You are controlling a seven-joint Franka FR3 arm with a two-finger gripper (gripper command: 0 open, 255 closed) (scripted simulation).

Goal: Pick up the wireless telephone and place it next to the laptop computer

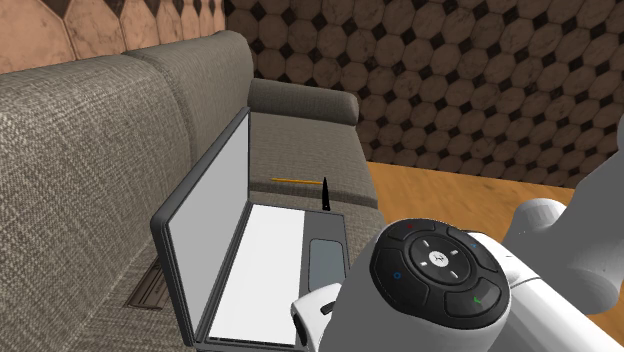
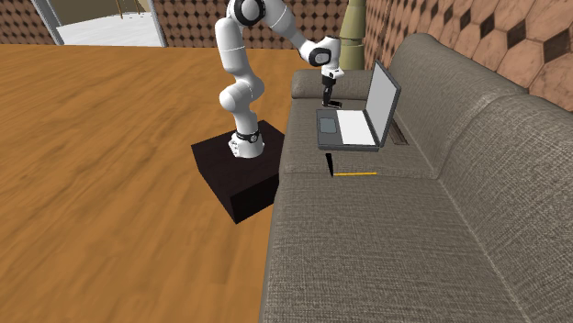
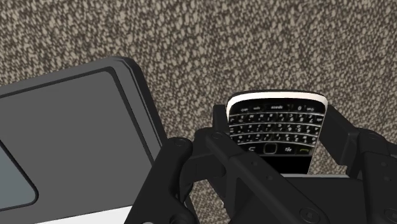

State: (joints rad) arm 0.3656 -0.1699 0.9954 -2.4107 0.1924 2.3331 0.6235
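- a grey fabric sofa (image 2: 367, 229) is bearing the things on its seat.
- an open laptop (image 1: 265, 260) is resting on the cushion.
- black jaws are clasping a black keypad phone (image 3: 277, 127) just beside the laptop's corner.

The sofa (image 1: 80, 130) is showing a speckled grey-brown weave, the laptop (image 1: 215, 210) dark grey with white panels, the phone (image 3: 273, 124) black with a white rim.

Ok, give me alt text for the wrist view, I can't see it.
A black phone with a keypad is clasped in the black pincer, over grey sofa fabric. The dark corner of the laptop lies close beside it.
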